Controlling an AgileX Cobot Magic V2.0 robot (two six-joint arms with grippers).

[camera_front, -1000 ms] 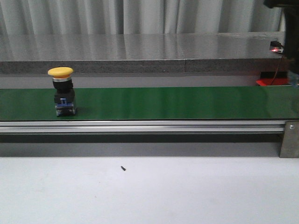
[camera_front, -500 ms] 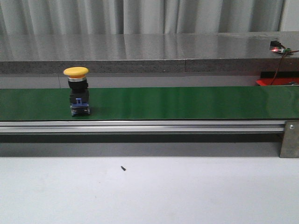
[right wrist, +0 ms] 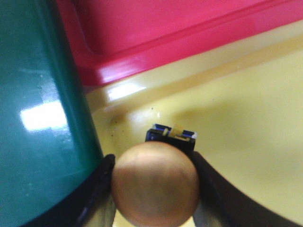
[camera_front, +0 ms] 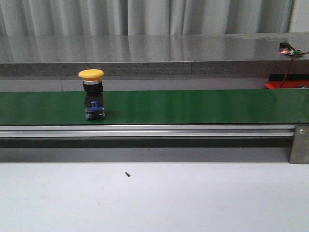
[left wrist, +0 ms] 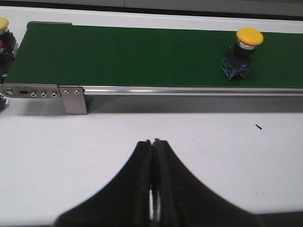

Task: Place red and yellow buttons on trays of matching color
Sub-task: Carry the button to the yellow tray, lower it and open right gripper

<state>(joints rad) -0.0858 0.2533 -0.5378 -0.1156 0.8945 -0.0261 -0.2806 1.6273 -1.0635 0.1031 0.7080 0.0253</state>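
- The right gripper [right wrist: 155, 189] is clamping a yellow-capped button [right wrist: 156, 182] by its domed cap, a dark finger pressing each side, and is holding it over the yellow tray [right wrist: 246, 123].
- The left gripper [left wrist: 152, 189] is hovering above the white table [left wrist: 189, 142] with its black fingers [left wrist: 142, 179] pressed together and nothing between them.
- Only the right wrist view is showing the trays: a red tray [right wrist: 156, 33] is lying just beside the yellow one, both next to the green belt [right wrist: 38, 118].
- The front view is showing neither gripper, only a second yellow button [camera_front: 92, 95] standing upright on the conveyor belt [camera_front: 193, 106], left of centre.
- The left wrist view is catching that button and, at the belt's end, the edge of another yellow cap [left wrist: 3, 23].
- Open belt is stretching away on both sides of the standing button.
- Grey curtains [camera_front: 145, 17] are hanging behind a grey ledge [camera_front: 145, 53].
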